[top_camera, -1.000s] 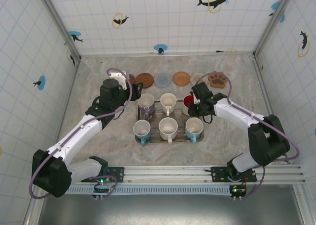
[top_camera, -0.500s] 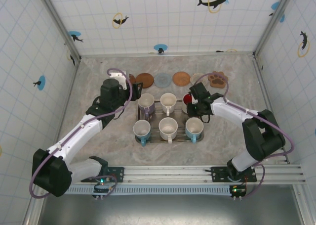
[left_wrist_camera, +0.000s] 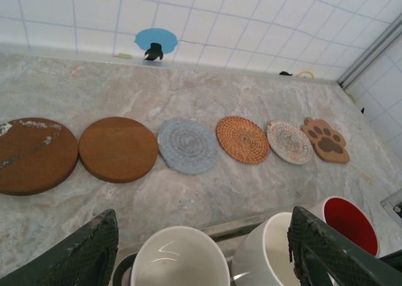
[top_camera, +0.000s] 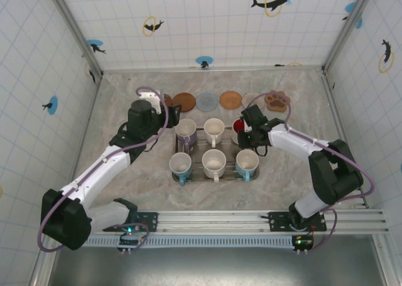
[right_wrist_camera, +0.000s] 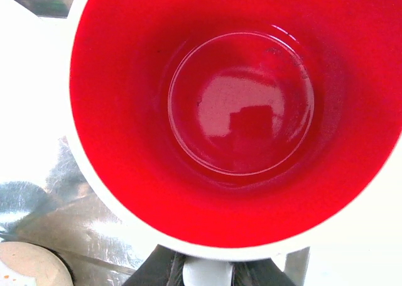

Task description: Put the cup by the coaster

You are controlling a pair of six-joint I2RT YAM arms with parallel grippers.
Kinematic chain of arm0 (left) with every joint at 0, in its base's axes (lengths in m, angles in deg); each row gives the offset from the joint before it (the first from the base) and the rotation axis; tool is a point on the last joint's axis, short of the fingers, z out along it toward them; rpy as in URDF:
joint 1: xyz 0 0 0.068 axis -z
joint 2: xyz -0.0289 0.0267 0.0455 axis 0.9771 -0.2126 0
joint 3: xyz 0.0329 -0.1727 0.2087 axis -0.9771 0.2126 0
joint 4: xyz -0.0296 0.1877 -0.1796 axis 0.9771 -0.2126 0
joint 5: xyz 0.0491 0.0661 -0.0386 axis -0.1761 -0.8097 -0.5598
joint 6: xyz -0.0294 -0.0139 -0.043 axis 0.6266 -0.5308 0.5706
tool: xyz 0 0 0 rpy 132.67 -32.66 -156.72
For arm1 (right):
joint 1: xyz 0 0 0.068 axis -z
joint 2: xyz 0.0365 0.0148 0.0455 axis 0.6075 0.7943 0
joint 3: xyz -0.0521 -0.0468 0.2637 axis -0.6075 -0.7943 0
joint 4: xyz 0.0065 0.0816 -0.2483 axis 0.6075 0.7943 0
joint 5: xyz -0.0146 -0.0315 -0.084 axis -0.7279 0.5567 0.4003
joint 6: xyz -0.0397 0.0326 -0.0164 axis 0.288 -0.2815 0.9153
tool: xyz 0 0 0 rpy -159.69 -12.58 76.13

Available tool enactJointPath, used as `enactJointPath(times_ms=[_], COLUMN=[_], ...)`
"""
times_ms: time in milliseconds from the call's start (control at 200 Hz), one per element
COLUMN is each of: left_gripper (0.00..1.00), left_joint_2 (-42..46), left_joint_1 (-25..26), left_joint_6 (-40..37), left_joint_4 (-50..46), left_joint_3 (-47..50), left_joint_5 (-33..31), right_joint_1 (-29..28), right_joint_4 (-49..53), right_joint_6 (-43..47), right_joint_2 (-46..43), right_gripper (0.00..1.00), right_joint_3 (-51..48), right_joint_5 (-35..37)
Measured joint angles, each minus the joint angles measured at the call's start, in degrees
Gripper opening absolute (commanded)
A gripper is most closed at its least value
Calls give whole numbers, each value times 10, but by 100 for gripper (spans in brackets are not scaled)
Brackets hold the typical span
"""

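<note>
The white cup with a red inside (top_camera: pixel 239 128) stands in the back right corner of the metal tray (top_camera: pixel 197 149), near the row of coasters (left_wrist_camera: pixel 188 146) on the marble counter (top_camera: pixel 125 185). The right fingers (right_wrist_camera: pixel 160 270) flank its handle (right_wrist_camera: pixel 207 275) and pinch it. The left fingers (left_wrist_camera: pixel 94 254) gape wide, empty.

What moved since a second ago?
The right end effector edged left, closer over the red-lined cup, its elbow swinging in. No lift or release shows. The left end effector, other cups and coasters stayed put.
</note>
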State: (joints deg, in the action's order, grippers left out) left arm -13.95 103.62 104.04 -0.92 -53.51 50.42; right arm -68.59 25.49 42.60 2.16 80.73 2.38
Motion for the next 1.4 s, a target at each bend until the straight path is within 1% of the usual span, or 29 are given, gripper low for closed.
enactJointPath(times_ms=[360,631,856,1126,1402], left_gripper=[72,72,72,72,73], left_joint_2=[-9,-9,-9,-9,-9], left_joint_1=[0,0,0,0,0], left_joint_6=[0,0,0,0,-1], left_joint_4=[0,0,0,0,-1], left_joint_3=[0,0,0,0,0], left_joint_5=[0,-2,-6,-15,-17], right_joint_1=[0,0,6,41,102], right_joint_4=[16,22,47,58,83], right_joint_6=[0,1,6,19,42], right_joint_2=[-42,-47,-47,-40,11], right_gripper=[0,0,0,0,0], right_joint_3=[0,1,41,91,155], right_joint_5=[6,13,17,19,21])
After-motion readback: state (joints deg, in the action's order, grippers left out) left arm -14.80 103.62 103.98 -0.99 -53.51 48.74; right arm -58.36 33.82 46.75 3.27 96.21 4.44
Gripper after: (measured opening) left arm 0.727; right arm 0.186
